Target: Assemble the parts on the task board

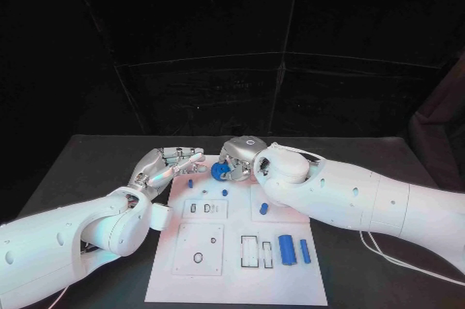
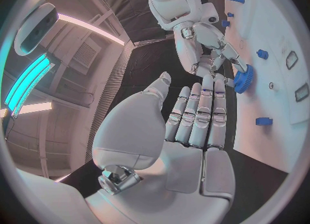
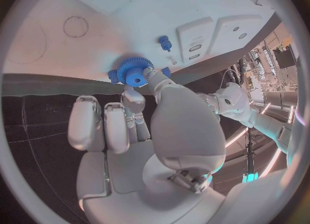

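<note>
Now, right hand [image 1: 242, 160]: gripping blue gear [image 1: 221, 170] at task board's [image 1: 232, 282] far edge.
Left hand [image 1: 166, 165]: fingers extended, seemingly empty.
Advice: keeping gear level.

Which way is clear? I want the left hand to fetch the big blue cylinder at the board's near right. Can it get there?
Probably not easily: the left hand is open at the task board's far left, and the big blue cylinder lies beside the right arm. The right hand holds the blue gear.
</note>
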